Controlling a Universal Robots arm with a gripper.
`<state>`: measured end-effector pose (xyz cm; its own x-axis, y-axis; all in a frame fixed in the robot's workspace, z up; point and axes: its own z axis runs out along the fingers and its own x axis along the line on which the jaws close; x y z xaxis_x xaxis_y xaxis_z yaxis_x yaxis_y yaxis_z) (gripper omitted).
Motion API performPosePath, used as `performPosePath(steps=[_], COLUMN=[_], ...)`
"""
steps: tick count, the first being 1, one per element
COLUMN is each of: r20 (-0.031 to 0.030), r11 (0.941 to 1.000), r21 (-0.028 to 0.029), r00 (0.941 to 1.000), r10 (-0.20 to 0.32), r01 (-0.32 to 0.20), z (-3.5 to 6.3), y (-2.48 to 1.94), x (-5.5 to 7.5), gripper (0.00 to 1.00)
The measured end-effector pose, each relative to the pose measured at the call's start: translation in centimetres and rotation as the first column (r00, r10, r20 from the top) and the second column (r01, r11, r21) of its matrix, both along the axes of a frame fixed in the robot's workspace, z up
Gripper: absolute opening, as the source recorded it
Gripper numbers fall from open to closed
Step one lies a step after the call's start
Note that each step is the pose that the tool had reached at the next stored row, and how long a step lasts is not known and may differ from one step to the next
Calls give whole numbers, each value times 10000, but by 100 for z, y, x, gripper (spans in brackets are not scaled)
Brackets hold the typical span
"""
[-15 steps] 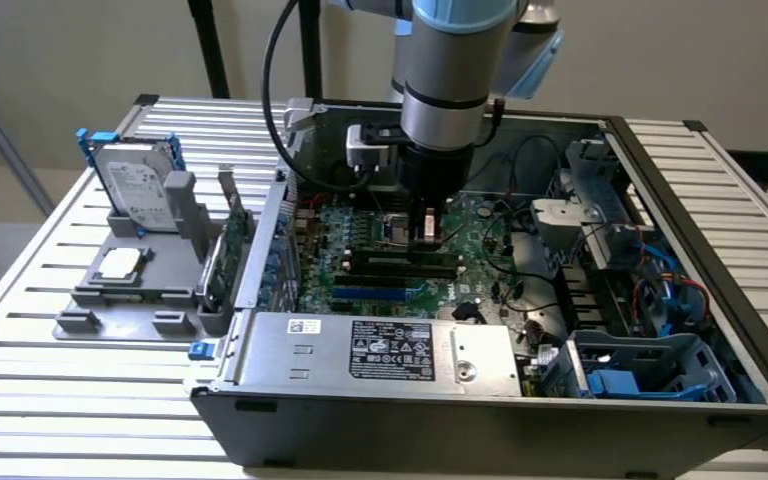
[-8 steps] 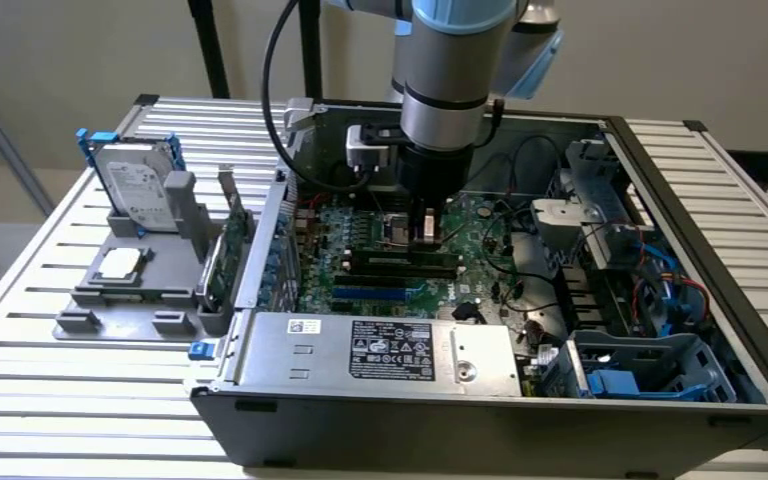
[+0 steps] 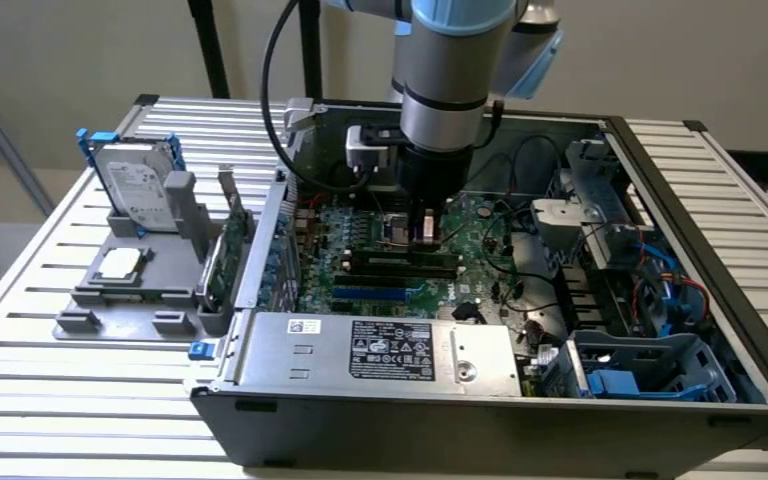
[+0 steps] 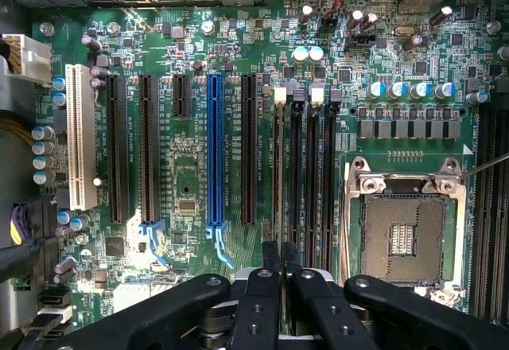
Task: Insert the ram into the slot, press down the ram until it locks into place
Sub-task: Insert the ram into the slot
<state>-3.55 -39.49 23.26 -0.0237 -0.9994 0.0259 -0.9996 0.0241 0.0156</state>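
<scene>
Slatted white table [image 3: 37,400]: open computer case [image 3: 491,420] is set on it. Inside, the gripper [image 4: 280,248] is held with fingers [image 4: 262,302] closed together over the ram [image 4: 277,167], seated edge-up in the slot [image 4: 279,94] of the motherboard [image 4: 191,207]. A hard drive [image 3: 135,185] is stood in a grey tray [image 3: 111,295] beside the case.

Green motherboard [image 4: 191,207], gripper [image 4: 280,248] over memory slots [image 4: 306,167]

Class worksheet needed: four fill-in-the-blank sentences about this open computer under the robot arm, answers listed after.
1. Among black expansion slots sit one white slot and one ___ slot.
2. The processor socket holds ___ chip.
3. The hard drive stands on the exterior view's ___ of the computer case.
4. The gripper hangs above the green ___.
Answers: blue, no, left, motherboard.
</scene>
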Motion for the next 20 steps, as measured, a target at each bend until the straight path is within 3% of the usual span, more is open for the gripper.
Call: performPosePath(steps=[20], r20=[24], r11=[10000], r21=[1], r00=[10000], r10=[-9], r01=[9], z=[-44], y=[8], x=[-9], gripper=[13])
